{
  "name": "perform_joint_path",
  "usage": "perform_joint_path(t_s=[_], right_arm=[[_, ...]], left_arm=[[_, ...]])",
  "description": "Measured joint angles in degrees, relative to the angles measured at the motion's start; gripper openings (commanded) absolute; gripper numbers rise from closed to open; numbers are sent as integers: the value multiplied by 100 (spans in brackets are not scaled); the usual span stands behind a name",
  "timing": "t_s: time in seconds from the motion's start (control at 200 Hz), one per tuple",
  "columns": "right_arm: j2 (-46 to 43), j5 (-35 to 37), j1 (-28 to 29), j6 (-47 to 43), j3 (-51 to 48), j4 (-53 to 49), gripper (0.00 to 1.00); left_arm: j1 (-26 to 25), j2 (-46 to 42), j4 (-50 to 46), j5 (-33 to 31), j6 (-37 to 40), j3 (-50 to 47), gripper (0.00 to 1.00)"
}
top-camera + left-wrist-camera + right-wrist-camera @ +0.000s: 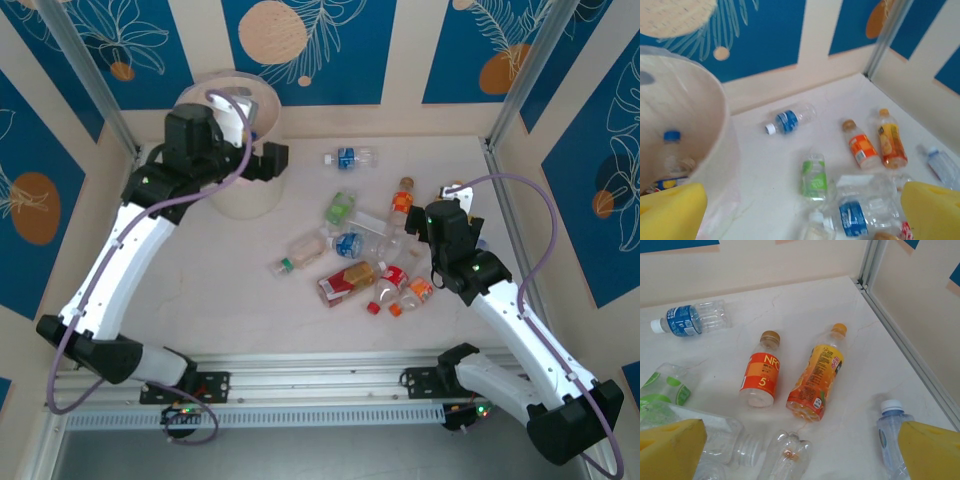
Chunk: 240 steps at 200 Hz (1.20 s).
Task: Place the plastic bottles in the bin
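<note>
From above, the bin (245,200) stands at the far left of the table (220,290). The left arm hangs over it, so I can't see inside. The left wrist camera peeks in and shows a bottle with a blue cap (671,150) already in there.

The top view also shows the whole pile of bottles (370,260) lying in the middle of the table, well apart from the bin. A blue-label bottle (348,157) lies alone behind the pile.

The right wrist camera is close enough to read things. It shows an orange-label bottle (761,376) with a brown cap lying just beside a yellow juice bottle (817,377).

The left pincer (800,212) is by the bin's rim. Its yellow fingers (670,212) are spread wide and hold nothing.

The right pincer (800,450) is wide open too, above the right end of the pile. Nothing is between its fingers.
</note>
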Motion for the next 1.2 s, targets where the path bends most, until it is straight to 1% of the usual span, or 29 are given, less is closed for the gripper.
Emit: perform_joint_path(t_s=[0.125,0.42,0.585,0.68,0.81,0.995,1.2], right_arm=[[0,0,0,0,0,2,99],[2,-2,0,0,0,2,99],[2,-2,0,0,0,2,99],[2,-2,0,0,0,2,99],[2,-2,0,2,0,2,99],[2,-2,0,2,0,0,99],[-4,0,0,2,0,0,99]], left_arm=[[-326,-146,94,-122,103,-575,100],[-789,-216,225,-396,199,-1816,100],[-903,-243,262,-461,197,-2457,99],[-903,-205,313,-461,197,-2750,97],[-916,94,337,-457,199,-2968,93],[-1047,802,444,-457,212,-2988,93],[-1150,1639,490,-514,315,-2747,91]])
